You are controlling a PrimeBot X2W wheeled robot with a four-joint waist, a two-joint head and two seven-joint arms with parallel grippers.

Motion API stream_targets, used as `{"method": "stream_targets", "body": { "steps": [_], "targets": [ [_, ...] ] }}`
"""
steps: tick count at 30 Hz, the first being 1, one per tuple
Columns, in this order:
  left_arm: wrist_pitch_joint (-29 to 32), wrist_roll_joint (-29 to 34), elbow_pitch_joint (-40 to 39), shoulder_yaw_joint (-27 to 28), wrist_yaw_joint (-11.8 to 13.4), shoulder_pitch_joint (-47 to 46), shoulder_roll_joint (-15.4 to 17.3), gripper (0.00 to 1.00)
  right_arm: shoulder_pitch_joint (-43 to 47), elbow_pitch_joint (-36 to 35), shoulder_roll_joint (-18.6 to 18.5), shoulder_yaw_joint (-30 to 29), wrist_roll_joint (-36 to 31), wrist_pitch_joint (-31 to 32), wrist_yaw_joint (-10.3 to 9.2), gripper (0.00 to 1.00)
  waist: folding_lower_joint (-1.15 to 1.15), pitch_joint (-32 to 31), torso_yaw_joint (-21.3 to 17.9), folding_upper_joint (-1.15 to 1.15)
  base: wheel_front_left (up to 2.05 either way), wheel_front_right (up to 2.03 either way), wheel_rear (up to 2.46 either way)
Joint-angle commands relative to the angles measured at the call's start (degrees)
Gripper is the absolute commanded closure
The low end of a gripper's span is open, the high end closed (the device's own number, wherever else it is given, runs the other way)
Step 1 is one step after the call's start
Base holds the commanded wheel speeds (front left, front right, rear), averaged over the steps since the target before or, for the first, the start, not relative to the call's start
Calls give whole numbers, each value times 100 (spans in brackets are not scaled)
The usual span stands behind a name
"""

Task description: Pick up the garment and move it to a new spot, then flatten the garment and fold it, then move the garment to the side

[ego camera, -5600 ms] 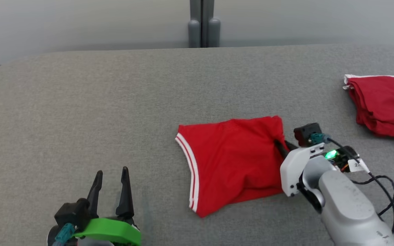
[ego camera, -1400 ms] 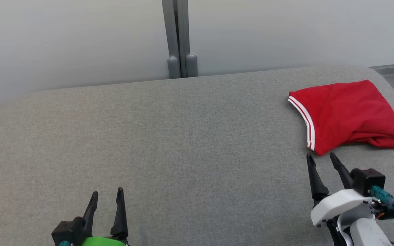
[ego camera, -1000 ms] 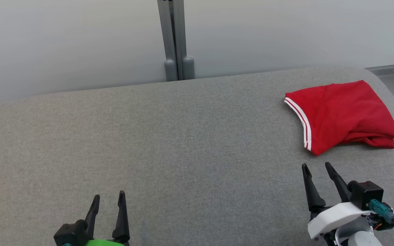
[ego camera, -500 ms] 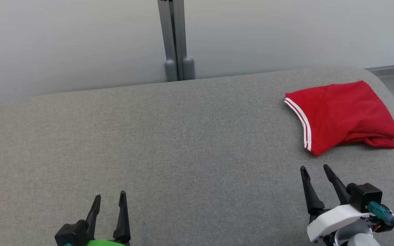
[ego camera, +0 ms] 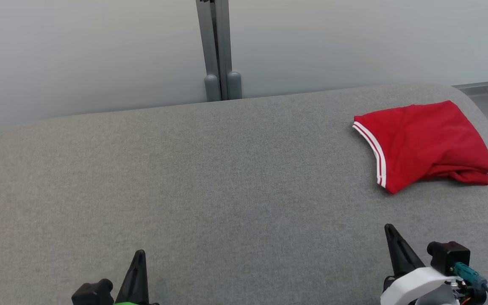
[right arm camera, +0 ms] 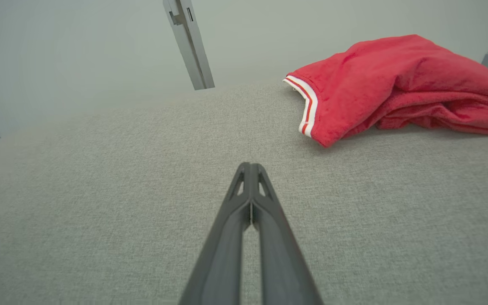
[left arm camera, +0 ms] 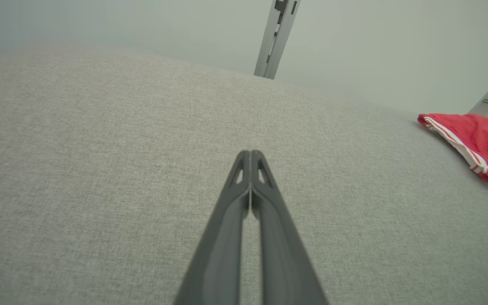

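Note:
The garment (ego camera: 422, 144) is red with a white-striped hem, lying folded near the far right of the grey table (ego camera: 210, 178). It also appears at the right edge of the left wrist view as the garment (left arm camera: 477, 142), and at the upper right of the right wrist view as the garment (right arm camera: 396, 84). My right gripper (ego camera: 390, 231) is shut and empty at the lower right, well short of the cloth. Low at the left, my left gripper (ego camera: 139, 254) is shut on nothing. In the wrist views each gripper (left arm camera: 250, 154) (right arm camera: 250, 166) has its tips pressed together above bare cloth surface.
A grey post (ego camera: 218, 46) stands behind the table's far edge against a pale wall. The table's rounded right end (ego camera: 487, 101) lies just beyond the garment. Wide bare surface stretches between the two grippers.
Both grippers have closed, their fingers coming together, and both have drawn back a little toward the bottom of the head view. The garment has stayed where it lies.

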Motion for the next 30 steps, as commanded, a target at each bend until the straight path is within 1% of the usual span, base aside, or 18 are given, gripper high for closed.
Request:
{"method": "stream_targets", "body": {
  "steps": [1,14,30],
  "targets": [
    [49,-230,-88,51,-11,-52,6,100,-110,-80,-15,-49,260,61,0,100,0,4,1,0,0,0,0],
    [387,-1447,-144,282,-58,-248,30,100,-152,-239,-24,-152,1590,400,-1,100,0,30,7,0,0,0,0],
    [740,-2695,-213,530,-105,-437,48,100,-213,-381,-36,-275,2955,766,-2,100,0,62,14,0,0,0,0]
  ]
}}
